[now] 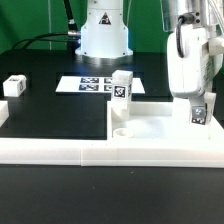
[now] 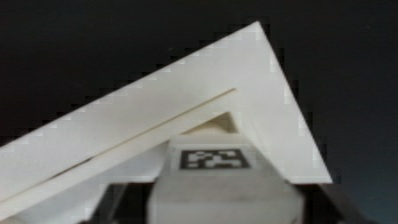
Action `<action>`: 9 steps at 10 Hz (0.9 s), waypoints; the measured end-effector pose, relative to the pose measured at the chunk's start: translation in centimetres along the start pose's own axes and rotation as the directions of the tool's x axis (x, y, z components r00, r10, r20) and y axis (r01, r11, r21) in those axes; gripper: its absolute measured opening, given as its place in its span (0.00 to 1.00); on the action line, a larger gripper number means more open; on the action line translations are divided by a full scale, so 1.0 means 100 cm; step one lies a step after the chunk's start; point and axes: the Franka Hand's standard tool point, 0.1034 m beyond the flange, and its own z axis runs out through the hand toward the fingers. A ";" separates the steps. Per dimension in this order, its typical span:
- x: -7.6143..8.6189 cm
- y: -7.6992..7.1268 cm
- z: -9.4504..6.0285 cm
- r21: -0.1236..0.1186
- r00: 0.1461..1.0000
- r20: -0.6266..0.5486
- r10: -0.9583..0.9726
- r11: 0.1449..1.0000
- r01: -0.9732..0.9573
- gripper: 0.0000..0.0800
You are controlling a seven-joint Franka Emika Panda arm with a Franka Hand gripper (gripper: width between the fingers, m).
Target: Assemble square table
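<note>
Quick count from where I'm standing, all placed off the claw (image 1: 198,108).

Tabletops: one. The big white square tabletop (image 1: 160,125) lies flat right under the claw, raised rim up. The claw hangs over the corner at the exterior view's right. In the wrist view that corner (image 2: 231,80) fills most of the picture as a white wedge.

Legs: I can count four, one of them cut off by the exterior view's left edge.
- The first leg (image 1: 200,114) is right at the claw's tips, tag facing out, down at the tabletop's corner. In the wrist view this same leg (image 2: 217,185) sits between the fingers with its tag on top.
- The second leg (image 1: 121,88) stands upright on the tabletop's other far corner, well off to the exterior view's left of the claw. It's tagged too.
- The third leg (image 1: 15,85) lies on the black table, much farther out to the exterior view's left of the claw, well apart from the tabletop.

Marker board (image 1: 95,84): one, flat on the table beyond the second leg, to the exterior view's left of the claw.

Border rail (image 1: 60,152): one long white one, running along the near edge of the tabletop, in front of the claw.

Claw state: honestly can't tell. The fingers flank the first leg, but whether they're pinching it or standing just off it doesn't show.
</note>
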 end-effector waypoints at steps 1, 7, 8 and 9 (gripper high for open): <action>0.000 0.000 0.001 -0.001 0.999 -0.001 -0.049 0.999 0.049 0.61; -0.007 0.003 0.001 0.002 0.729 -0.026 -0.684 0.729 0.685 0.81; -0.005 0.003 0.001 -0.020 0.627 -0.027 -0.778 0.628 0.778 0.81; -0.003 0.002 0.000 -0.061 0.480 -0.012 -0.877 0.480 0.875 0.81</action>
